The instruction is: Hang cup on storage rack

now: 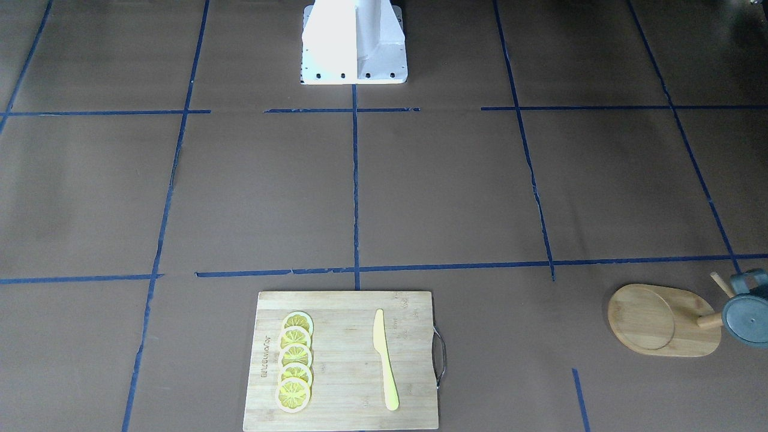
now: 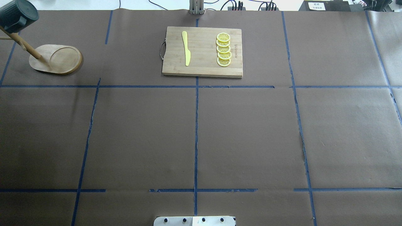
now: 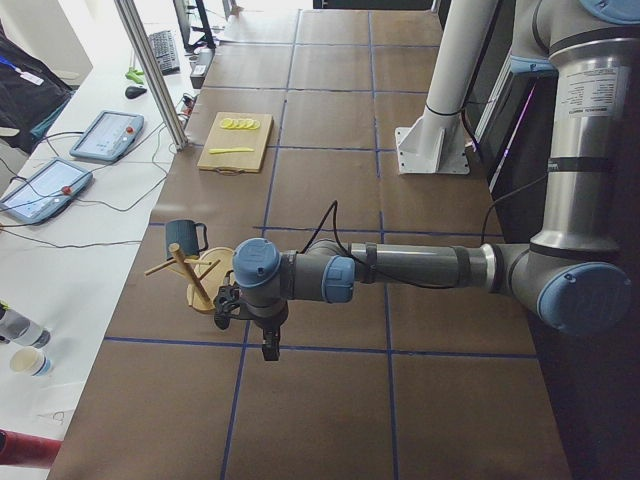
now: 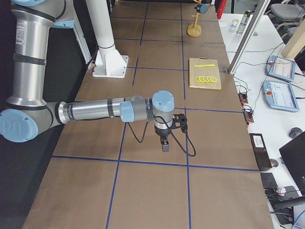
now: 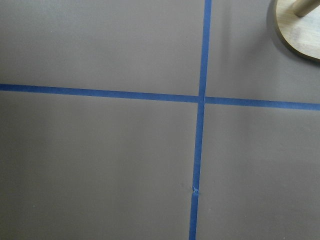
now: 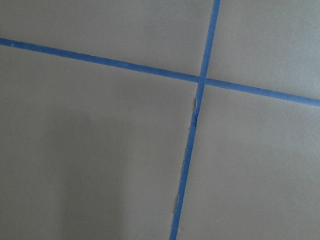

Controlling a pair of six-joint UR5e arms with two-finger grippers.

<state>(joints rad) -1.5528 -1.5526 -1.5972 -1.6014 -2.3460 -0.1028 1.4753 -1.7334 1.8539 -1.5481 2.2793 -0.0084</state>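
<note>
- Nearest the robot's base, both arms stretch out level over the brown paper-covered table [image 2: 141, 135], which is crossed by blue tape grid lines [image 2: 196, 141].
- Left gripper [image 3: 270, 346] points straight down over bare paper near the rack and touches nothing. Only the side camera catches it, so I cannot tell how far apart its fingers are.
- Right gripper [image 4: 165, 144] points down too, close to a tape crossing and well apart from the rack. It also shows only from the side, so I cannot tell its finger spread.
- Further out, at the middle, lies a rectangular bamboo cutting board with a metal handle [image 2: 204, 69].
- On it sit five overlapping yellow lemon slices [image 2: 223, 49] in a row, with a pale yellow plastic knife [image 2: 186, 47] alongside, apart from them.
- Way out at the far left corner, the light bamboo mug stand with the oval base [image 2: 59, 59] stands upright.
- Its small dark teal-grey mug [image 2: 17, 14] is up at the top of the post, clear of the table, with its handle at a thin peg.
</note>
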